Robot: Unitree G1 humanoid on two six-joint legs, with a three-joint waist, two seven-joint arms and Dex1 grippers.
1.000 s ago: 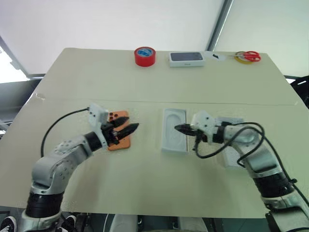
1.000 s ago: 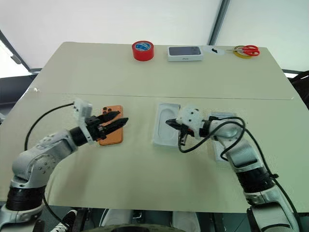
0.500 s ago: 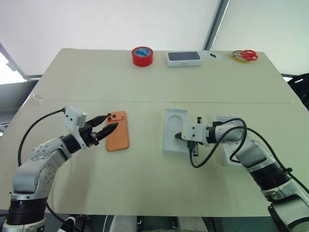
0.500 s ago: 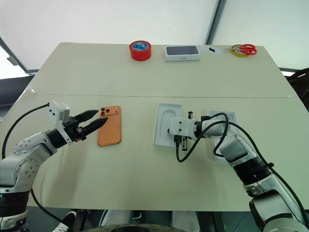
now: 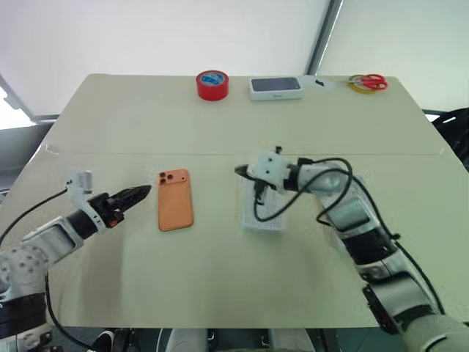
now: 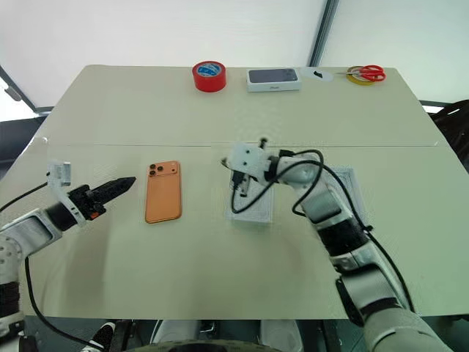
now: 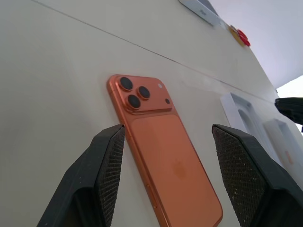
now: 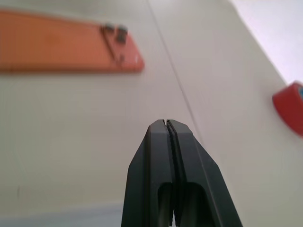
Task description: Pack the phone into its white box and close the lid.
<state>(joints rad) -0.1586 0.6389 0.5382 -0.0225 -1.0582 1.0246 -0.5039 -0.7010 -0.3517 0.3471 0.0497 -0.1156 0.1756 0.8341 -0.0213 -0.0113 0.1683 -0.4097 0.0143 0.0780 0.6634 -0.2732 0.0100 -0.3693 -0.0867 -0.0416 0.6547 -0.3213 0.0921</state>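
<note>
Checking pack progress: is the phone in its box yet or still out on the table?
Out. The phone lies flat, camera side up, on the bare table, apart from the open left gripper.

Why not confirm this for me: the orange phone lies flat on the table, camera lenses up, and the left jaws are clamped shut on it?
One thing is wrong. The left gripper is open and holds nothing; its jaws stand apart short of the phone, as the left wrist view shows. The rest is right: the phone lies flat on the table, lenses up.
</note>
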